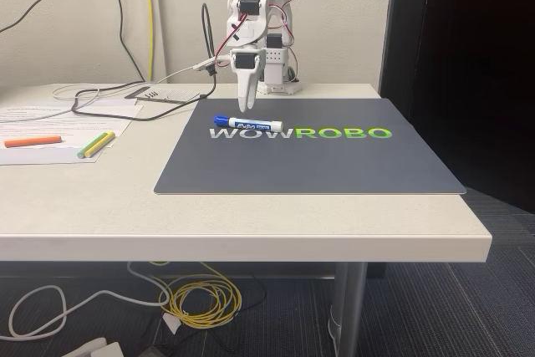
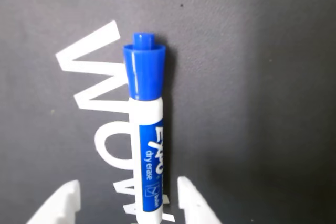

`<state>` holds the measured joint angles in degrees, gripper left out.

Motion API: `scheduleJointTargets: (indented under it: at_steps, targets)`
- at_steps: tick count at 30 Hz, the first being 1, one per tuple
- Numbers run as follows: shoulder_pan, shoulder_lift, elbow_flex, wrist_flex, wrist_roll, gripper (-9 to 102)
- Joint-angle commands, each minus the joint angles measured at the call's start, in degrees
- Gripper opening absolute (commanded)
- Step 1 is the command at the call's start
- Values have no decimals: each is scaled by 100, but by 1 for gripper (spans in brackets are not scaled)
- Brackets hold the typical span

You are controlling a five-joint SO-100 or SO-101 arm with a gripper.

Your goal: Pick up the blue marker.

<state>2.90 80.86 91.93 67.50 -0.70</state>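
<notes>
1. In the wrist view the white plastic gripper (image 2: 128, 203) is spread apart, one fingertip (image 2: 63, 203) either side of the short blue-capped white dry-erase marker (image 2: 147, 135), grasping nothing.
2. In the fixed view the gripper (image 1: 245, 106) hangs just above the marker (image 1: 247, 123).
3. The marker lies flat on the dark grey mat (image 1: 334, 165), over the white "WOW" lettering (image 1: 244, 134), cap to the left.

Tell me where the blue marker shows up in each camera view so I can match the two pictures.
Fixed view: the blue marker lies flat on the dark mat, just below the gripper, cap pointing left.
Wrist view: the blue marker runs up the middle, cap at the top, its barrel between the two white fingertips.
Shared landmark: the white WOW lettering beside the marker.
</notes>
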Motion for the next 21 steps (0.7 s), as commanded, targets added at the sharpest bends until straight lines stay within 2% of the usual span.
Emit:
scheduleJointTargets:
  at_steps: [1,5,21]
  targets:
    - [-70,-185,-492,229,-44,25]
    - [-97,-562,-923,562,-9,28]
    - [-167,-1116,-1389,923,105,31]
